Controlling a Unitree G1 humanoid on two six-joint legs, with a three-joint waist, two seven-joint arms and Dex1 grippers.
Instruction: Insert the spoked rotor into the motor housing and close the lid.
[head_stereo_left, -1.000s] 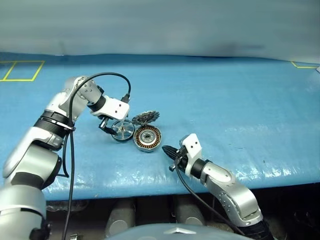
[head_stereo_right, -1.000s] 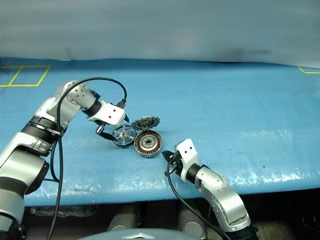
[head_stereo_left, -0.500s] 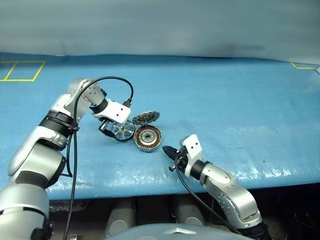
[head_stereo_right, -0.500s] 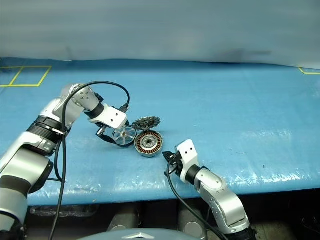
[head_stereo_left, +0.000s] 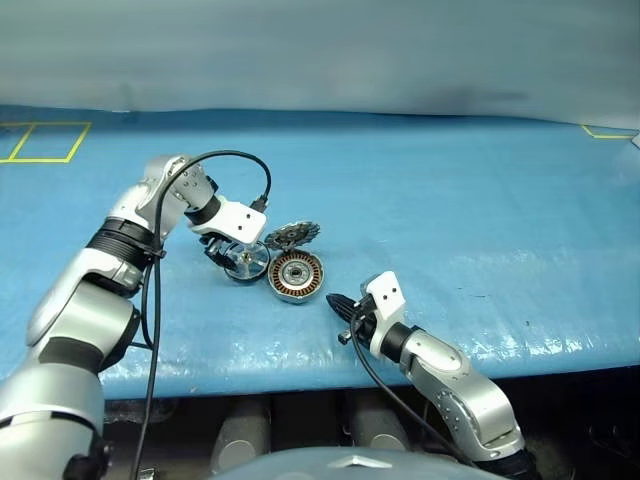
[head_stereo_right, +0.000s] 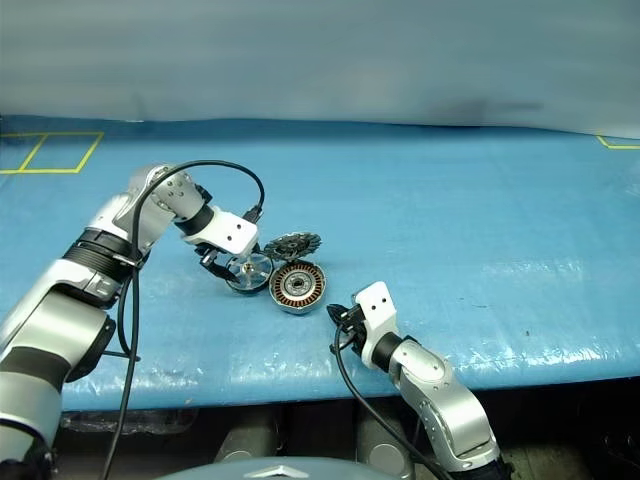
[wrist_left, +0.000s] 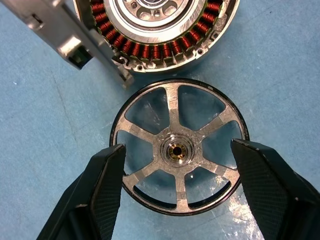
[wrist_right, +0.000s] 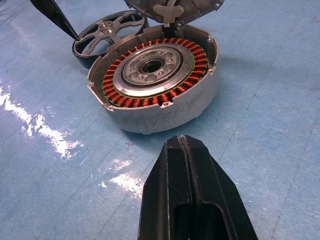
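On the blue tarpaulin-covered table (head_stereo_left: 480, 200): flat silver six-spoked rotor (wrist_left: 179, 147) lying just beside the round grey copper-wound motor housing (wrist_right: 155, 82), whose hinged grey lid (head_stereo_left: 291, 235) stands raised. Left gripper (wrist_left: 177, 172) straddles the rotor, jaws wide, pads not visibly touching its rim. Right gripper (wrist_right: 187, 192) pressed closed, empty, near the housing.

Since the earlier pictures, the left end effector (wrist_left: 176, 172) has settled lower over the spoked rotor (wrist_left: 178, 148) on the blue tabletop (head_stereo_left: 450, 200), and its fingers (wrist_left: 107, 185) have drawn in toward the rim from either side, with slight gaps left. The left elbow has shifted inward toward the rotor.
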